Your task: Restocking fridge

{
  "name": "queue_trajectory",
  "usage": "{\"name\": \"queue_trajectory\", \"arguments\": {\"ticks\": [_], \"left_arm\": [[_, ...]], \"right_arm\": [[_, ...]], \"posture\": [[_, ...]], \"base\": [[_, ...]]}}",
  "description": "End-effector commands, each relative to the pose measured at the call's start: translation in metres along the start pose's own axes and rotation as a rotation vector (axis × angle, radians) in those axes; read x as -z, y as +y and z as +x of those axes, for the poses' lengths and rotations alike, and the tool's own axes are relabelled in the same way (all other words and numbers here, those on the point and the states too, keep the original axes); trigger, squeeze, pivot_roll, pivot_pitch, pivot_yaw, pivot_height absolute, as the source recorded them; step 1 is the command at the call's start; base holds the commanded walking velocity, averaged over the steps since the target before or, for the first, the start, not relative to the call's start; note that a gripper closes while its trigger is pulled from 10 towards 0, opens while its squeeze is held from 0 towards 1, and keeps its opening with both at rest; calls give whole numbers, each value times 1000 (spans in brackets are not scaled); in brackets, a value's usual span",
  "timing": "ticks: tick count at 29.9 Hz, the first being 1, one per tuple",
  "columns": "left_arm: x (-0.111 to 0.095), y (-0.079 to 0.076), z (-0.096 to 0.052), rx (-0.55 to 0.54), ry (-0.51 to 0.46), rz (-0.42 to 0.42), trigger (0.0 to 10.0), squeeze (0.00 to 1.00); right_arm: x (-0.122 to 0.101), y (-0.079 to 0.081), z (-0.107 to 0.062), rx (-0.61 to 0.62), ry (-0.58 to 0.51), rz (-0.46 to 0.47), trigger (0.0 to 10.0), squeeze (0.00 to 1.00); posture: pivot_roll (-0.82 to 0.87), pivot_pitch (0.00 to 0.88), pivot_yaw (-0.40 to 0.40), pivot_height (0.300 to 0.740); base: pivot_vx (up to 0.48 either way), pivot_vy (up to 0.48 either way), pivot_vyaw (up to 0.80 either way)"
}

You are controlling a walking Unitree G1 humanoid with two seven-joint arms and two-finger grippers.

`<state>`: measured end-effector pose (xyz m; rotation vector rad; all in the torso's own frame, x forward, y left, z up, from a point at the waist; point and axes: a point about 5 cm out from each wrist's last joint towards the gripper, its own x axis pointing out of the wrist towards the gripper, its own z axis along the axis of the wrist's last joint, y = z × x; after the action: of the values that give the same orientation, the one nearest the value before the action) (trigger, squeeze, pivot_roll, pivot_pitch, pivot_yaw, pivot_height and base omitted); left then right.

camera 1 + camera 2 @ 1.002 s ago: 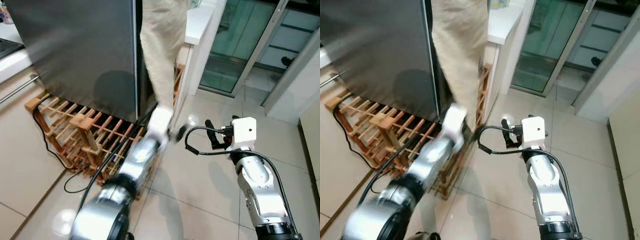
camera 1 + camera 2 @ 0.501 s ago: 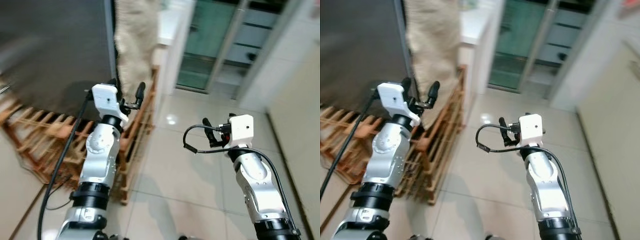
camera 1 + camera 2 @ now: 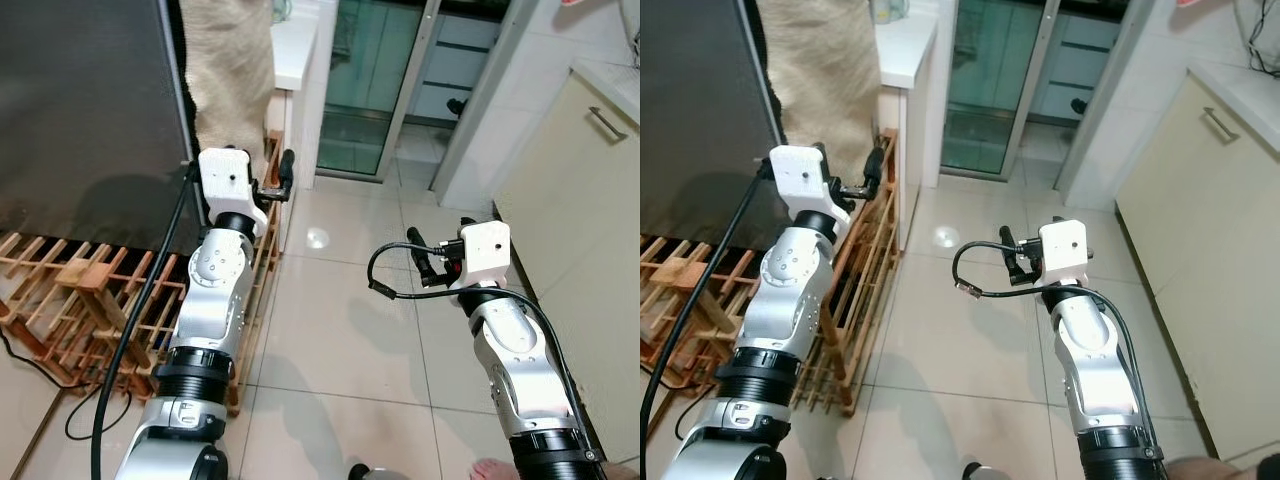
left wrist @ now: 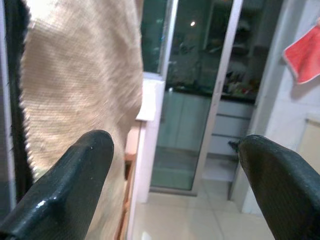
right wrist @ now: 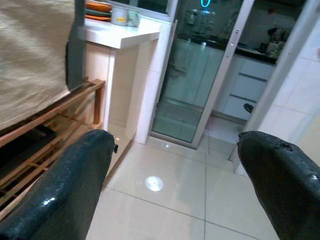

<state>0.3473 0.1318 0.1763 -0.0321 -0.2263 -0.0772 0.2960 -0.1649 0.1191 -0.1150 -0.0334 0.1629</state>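
Fingers of left gripper (image 3: 268,172) spread wide, holding nothing, raised in front of beige cloth (image 3: 232,70) hanging at fridge's (image 3: 85,110) edge. Fridge door shut, dark grey, far left of the eye views. Wooden rack (image 3: 90,290) sits on floor below fridge, black cable trailing beside it. Right gripper (image 3: 440,255) mid-air over tiled floor (image 3: 340,330), well apart from fridge; fingers parted, empty. White surface (image 3: 295,45) w/ dishes on top just right of cloth, glass sliding door (image 3: 370,80) behind, cream cabinet (image 3: 590,200) on right.

L wrist view: both fingers (image 4: 65,185) wide apart, cloth near, glass door and a red cloth (image 4: 302,55) beyond.

R wrist view: fingers (image 5: 55,200) wide apart, nothing between them; rack, white surface and glass door ahead, floor tiles w/ light glare.
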Motion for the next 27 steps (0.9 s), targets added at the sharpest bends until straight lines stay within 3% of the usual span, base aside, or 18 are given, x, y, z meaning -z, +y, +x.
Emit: {"name": "queue_trajectory", "arguments": {"ticks": [1, 10, 18, 22, 27], "left_arm": [[0, 4, 0, -37, 12, -8, 10000, 0], [-4, 22, 11, -175, 23, 4, 10000, 0], [-18, 9, 30, -153, -17, 28, 10000, 0], [-18, 1, 49, -145, 18, 38, 10000, 0], [-14, 6, 47, -101, 41, 41, 10000, 0]], "right_arm": [[-2, -5, 0, 20, -14, -1, 10000, 0], [-3, -3, 2, 14, -16, 2, 10000, 0], [-4, -3, 3, 11, -15, -2, 10000, 0], [-4, -1, 1, -1, -13, -4, 10000, 0], [-8, -4, -4, 10, -30, -22, 10000, 0]], "posture": [[-111, 0, -63, 740], [-113, 0, -72, 740], [-119, 0, -77, 740], [-138, 0, -79, 740], [-163, 0, -57, 740]], "base": [[0, 0, 0], [0, 0, 0], [0, 0, 0], [0, 0, 0], [0, 0, 0]]}}
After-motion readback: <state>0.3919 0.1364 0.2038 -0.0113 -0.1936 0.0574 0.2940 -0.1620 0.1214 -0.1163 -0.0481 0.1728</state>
